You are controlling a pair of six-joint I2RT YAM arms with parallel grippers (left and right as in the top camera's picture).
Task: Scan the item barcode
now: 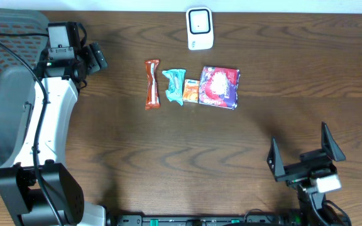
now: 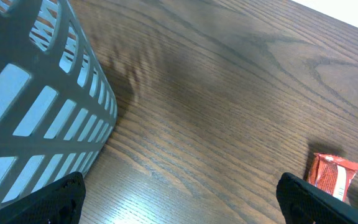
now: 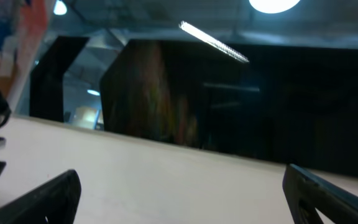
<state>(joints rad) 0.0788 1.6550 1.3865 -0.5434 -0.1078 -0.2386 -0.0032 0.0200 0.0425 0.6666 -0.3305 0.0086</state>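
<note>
Both tools are standing spread with nothing between their fingers: in the overhead view the left gripper (image 1: 97, 56) is hovering far to the left of the white scanner (image 1: 200, 28), and the right gripper (image 1: 301, 148) is waiting well below and to the right of the scanner. The dark wood-grain table (image 1: 281, 69) is carrying the scanner at its far edge. Just below the scanner four items are lying in a row: a red snack bar (image 1: 152, 91), a teal wrapper (image 1: 175, 85), a small orange packet (image 1: 190, 91) and a purple packet (image 1: 219, 87); the last three are touching or nearly so. A grey slatted basket (image 1: 8, 94) is sitting far left of the scanner; its contents cannot be made out. The left arm is stretching along the basket's side.

In the left wrist view the table (image 2: 229, 93) is filling the frame, the basket (image 2: 42, 106) is rising at the left, and the end of the red snack bar (image 2: 333, 177) is peeking in at the lower right. The left gripper (image 2: 179, 202) is showing both black fingertips (image 2: 61, 199) wide apart.

In the right wrist view the camera is pointing level into the room: ceiling lights (image 3: 284, 5) are glowing above dark panels (image 3: 229, 99). The right gripper (image 3: 179, 202) is holding its fingertips (image 3: 328, 196) far apart.
</note>
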